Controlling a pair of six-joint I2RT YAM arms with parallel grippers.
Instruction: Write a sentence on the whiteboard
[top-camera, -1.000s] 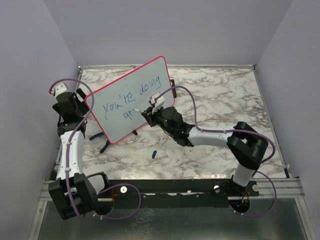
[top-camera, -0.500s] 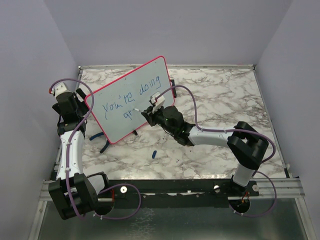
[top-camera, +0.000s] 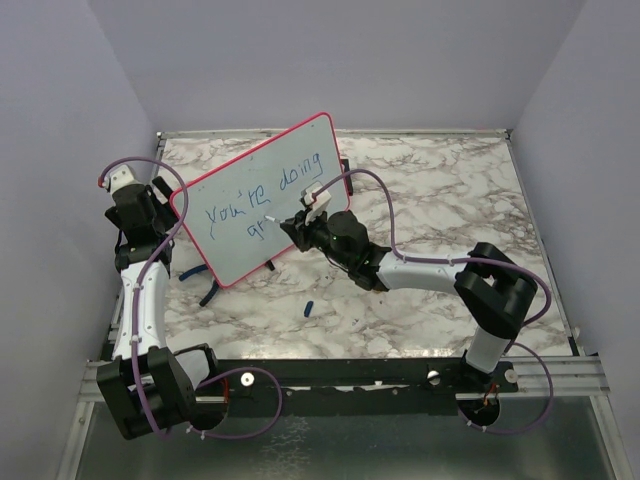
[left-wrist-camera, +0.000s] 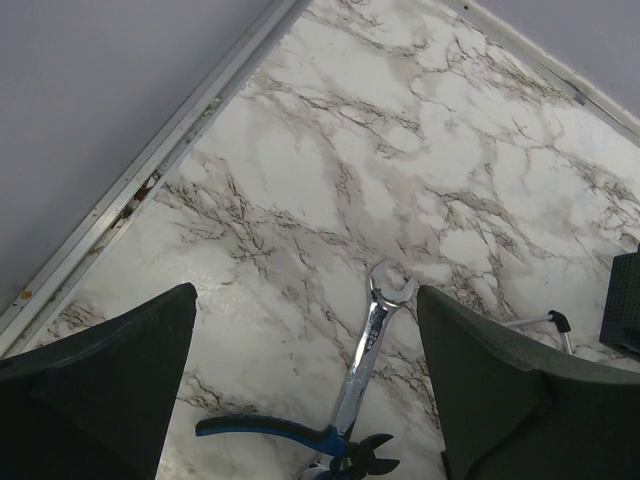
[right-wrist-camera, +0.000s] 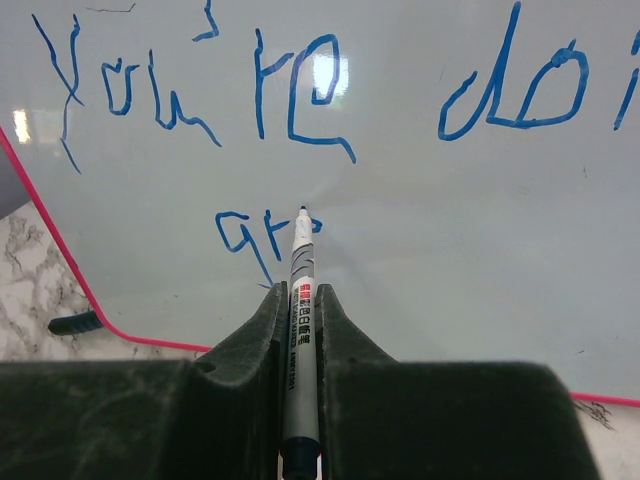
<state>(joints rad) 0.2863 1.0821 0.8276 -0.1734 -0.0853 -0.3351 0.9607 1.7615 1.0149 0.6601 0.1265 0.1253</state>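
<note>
The whiteboard (top-camera: 262, 198), pale with a red-pink frame, stands tilted on the marble table. It fills the right wrist view (right-wrist-camera: 450, 260). The sentence (top-camera: 258, 196) in blue reads "you're doing" on the upper line and "gr" plus part of a letter below (right-wrist-camera: 255, 235). My right gripper (top-camera: 296, 227) is shut on a white marker (right-wrist-camera: 300, 300), its tip on the board just right of "gr". My left gripper (top-camera: 158, 215) is by the board's left edge, behind it, open and empty; its dark fingers (left-wrist-camera: 100, 390) frame the table.
A steel wrench (left-wrist-camera: 372, 345) and blue-handled pliers (left-wrist-camera: 290, 435) lie on the marble under the left gripper. A small blue cap (top-camera: 308, 307) lies in front of the board. A metal rail (left-wrist-camera: 150, 175) edges the table at the purple wall.
The right gripper and marker tip have barely moved on the board's lower line. The left arm and board have not moved.
</note>
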